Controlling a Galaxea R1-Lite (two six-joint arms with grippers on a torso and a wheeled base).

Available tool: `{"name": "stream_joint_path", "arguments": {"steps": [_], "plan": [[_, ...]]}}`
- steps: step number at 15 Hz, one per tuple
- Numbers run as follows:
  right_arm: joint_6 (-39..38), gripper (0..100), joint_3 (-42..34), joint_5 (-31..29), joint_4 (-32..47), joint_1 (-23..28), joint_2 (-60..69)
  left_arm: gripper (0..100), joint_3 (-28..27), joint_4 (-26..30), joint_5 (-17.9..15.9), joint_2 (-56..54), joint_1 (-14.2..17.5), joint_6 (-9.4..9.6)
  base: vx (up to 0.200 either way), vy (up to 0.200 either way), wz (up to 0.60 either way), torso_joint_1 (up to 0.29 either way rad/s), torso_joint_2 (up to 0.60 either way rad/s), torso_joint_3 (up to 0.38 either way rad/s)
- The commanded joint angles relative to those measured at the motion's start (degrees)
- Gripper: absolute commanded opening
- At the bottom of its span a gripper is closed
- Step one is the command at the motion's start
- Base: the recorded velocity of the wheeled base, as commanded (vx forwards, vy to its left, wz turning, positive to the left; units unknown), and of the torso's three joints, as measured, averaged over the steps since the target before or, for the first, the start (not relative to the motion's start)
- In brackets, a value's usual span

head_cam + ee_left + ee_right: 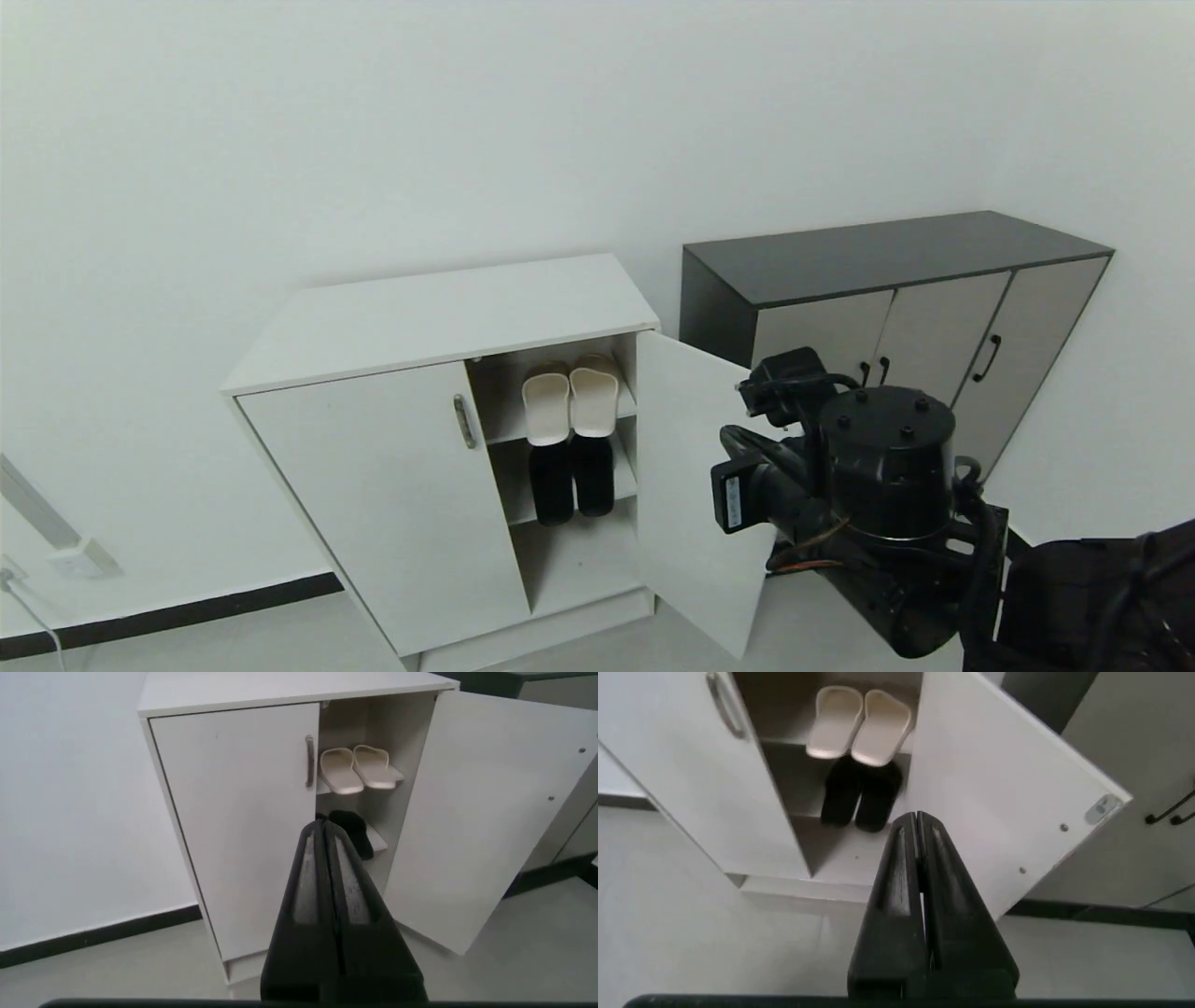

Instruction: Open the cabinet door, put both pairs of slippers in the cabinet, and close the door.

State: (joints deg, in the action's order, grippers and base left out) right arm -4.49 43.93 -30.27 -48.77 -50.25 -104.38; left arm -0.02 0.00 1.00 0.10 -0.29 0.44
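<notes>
Both pressed together, empty: left gripper (323, 826) and right gripper (918, 819) aim at cabinet (448, 317)

The white cabinet (448, 317) is seen with its right door (695, 495) swung open; white slippers (570, 403) are shelved directly above black slippers (571, 481).

Bright, even light, seemingly from overhead.

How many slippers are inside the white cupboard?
4. The left white slipper and right white slipper lie side by side on the upper shelf; the left black slipper and right black slipper sit on the shelf below. The shut left door could hide more.
</notes>
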Motion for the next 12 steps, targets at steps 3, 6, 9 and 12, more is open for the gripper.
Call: {"name": "stream_joint_path", "arguments": {"steps": [3, 6, 9, 12], "plan": [[-0.2, 0, 3.1, -0.1, 1.2, 2.8, -1.1, 0, 0.0, 0.0, 0.0, 0.0, 0.0, 0.09, -0.133, 0.0, 0.0, 0.002, 0.0, 0.002], [-2.5, 0, 14.0, 0.0, 10.9, 9.4, -4.3, 0, 0.0, 0.0, 0.0, 0.0, 0.0, 0.09, -0.067, 0.0, 0.0, 0.004, 0.0, -0.002], [-7.2, 0, 28.3, 5.7, 27.9, 15.2, -6.5, 0, 0.0, 0.0, 0.0, 0.0, 0.0, 0.0, 0.0, 0.0, 0.0, 0.0, 0.0, 0.0], [-8.8, 0, 39.6, 8.4, 37.3, 19.8, -11.1, 0, 0.0, 0.0, 0.0, 0.0, 0.0, 0.0, 0.0, 0.0, 0.0, 0.0, 0.0, 0.0]]}}
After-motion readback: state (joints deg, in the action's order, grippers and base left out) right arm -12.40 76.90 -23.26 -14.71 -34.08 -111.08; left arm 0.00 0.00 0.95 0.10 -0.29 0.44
